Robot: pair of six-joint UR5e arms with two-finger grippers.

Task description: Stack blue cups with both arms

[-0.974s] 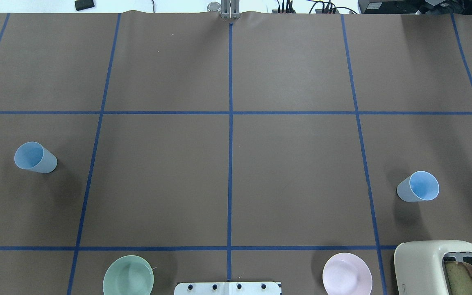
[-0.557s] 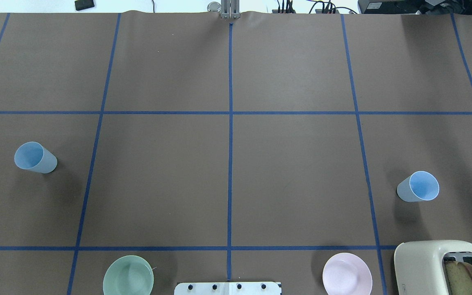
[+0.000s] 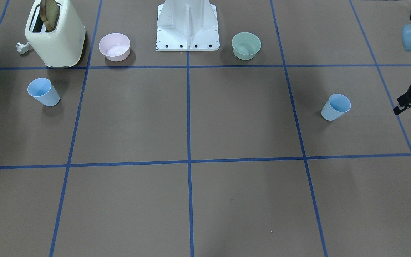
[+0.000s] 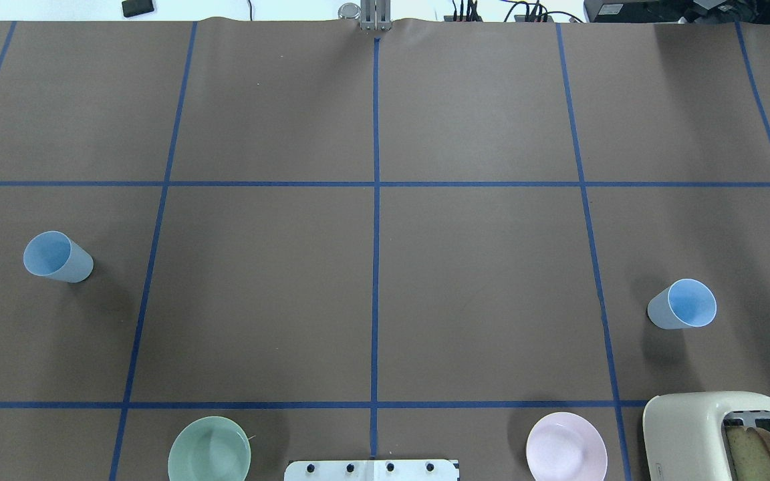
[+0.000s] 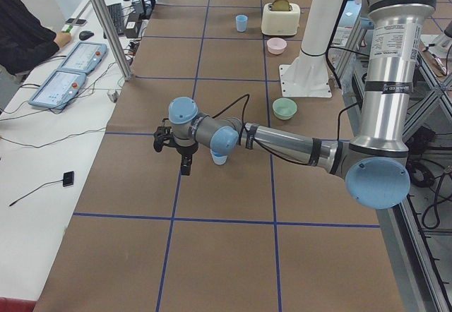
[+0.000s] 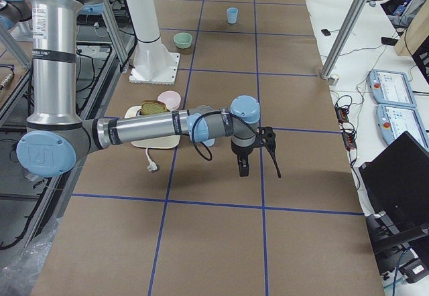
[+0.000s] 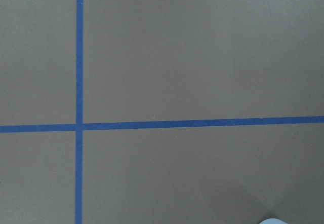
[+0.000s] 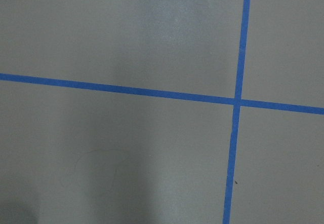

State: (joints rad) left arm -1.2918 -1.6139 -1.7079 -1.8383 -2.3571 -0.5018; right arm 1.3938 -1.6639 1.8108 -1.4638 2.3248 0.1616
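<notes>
Stretching low, the left arm [image 5: 282,142] hangs its gripper [image 3: 409,111] near a cup [image 3: 335,107].

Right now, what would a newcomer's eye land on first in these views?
The left blue cup and right blue cup stand upright at opposite ends of the table, unstacked. A cream toaster with a bread slice sits near the right cup, on the robot's side. The left pincer hangs open beside the left cup.

Left cup [image 4: 57,256], right cup [image 4: 682,304]: pale-blue, upright, well apart, unstacked.
</notes>
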